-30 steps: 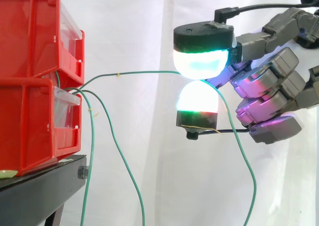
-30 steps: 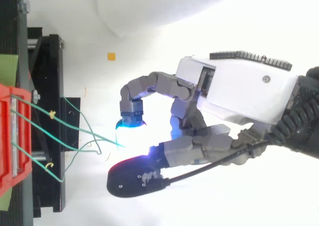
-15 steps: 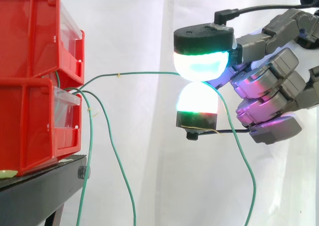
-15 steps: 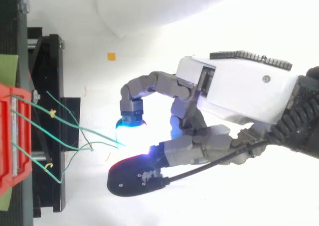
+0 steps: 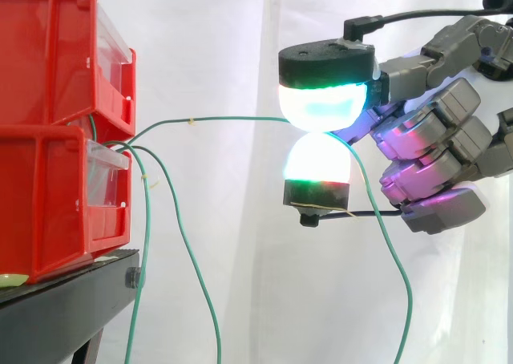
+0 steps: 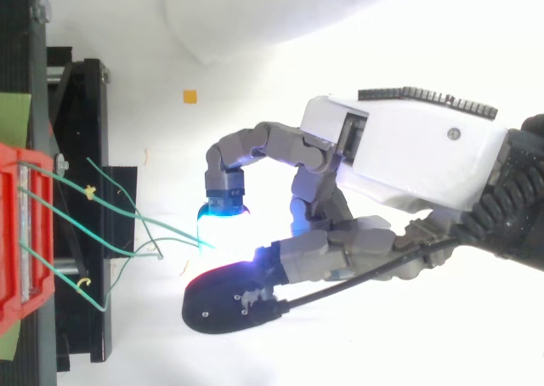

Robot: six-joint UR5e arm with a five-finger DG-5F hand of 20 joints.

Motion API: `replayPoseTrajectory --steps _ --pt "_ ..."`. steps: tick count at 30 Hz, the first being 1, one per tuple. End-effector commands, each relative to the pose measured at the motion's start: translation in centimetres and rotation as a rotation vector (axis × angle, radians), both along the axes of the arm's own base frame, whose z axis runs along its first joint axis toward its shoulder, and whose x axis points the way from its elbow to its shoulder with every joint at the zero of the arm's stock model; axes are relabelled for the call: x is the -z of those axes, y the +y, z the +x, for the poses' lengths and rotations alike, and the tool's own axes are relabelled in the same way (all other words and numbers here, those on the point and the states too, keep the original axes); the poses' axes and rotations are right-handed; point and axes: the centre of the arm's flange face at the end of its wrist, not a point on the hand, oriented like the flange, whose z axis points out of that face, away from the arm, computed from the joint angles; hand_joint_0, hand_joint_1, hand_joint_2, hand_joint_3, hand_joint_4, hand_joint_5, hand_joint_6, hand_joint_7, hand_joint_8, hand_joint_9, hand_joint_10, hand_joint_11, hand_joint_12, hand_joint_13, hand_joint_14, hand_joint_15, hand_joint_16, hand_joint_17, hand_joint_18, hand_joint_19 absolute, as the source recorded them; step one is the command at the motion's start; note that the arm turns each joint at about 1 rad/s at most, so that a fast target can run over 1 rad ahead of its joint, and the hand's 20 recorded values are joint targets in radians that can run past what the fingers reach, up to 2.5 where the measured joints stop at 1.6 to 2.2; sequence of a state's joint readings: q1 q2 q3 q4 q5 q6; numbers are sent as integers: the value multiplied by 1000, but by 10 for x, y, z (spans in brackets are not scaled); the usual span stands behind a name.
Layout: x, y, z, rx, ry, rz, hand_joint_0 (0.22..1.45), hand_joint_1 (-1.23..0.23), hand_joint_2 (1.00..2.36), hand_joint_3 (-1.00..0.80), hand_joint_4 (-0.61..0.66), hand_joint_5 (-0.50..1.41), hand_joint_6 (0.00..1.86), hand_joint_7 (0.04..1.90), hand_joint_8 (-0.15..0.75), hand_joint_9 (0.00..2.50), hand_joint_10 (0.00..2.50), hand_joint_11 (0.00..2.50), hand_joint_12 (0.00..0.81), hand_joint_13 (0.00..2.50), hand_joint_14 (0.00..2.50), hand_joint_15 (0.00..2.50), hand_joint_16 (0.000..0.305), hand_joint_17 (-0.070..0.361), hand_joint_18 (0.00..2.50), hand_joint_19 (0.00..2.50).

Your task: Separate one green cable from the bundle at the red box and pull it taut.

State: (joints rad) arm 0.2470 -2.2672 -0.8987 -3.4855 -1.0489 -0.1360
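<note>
Two red boxes (image 5: 56,131) are stacked on a black stand (image 5: 64,308) at the left. Several green cables come out of the lower box's front. One green cable (image 5: 216,119) runs from the box almost level to the right and is pinched between two glowing pads (image 5: 321,103) of my hand (image 5: 433,151). Past the pinch that cable droops down to the right (image 5: 397,260). In the top view the hand (image 6: 399,161) sits right of the red box (image 6: 21,233), with the held cable (image 6: 127,220) slanting into the pads. Two other cables (image 5: 188,252) hang loose below the box.
A white curtain hangs behind everything. The black stand's frame (image 6: 81,148) juts out under the boxes. A small orange square (image 6: 189,97) lies on the white floor.
The hand and the pinched cable stay where they were. One loose hanging cable has swung slightly left and back.
</note>
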Motion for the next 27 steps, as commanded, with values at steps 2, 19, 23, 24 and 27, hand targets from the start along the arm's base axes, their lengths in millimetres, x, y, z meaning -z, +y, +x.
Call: replayPoseTrajectory --steps 2,19,23,24,27 --pt "1 0 -1 5 4 8 759 -594 1000 -500 325 -16 706 1312 214 1539 587 1827 284 1121 1343 1301 41 93 1150 1224" --pt "24 5 -15 -93 130 72 760 -595 1000 -500 337 -19 716 1284 216 1531 595 1813 283 1121 1319 1302 41 91 1134 1218" --pt "25 5 -15 -101 131 98 758 -594 1000 -500 335 -19 719 1279 218 1530 598 1811 284 1121 1311 1323 41 92 1134 1215" --pt "22 5 -16 -103 125 108 758 -594 1000 -500 337 -19 719 1279 216 1530 595 1812 284 1121 1311 1322 41 92 1135 1217" --pt "12 4 -19 -101 113 107 758 -596 1000 -500 336 -20 720 1284 218 1532 595 1811 281 1120 1308 1321 41 91 1134 1220"
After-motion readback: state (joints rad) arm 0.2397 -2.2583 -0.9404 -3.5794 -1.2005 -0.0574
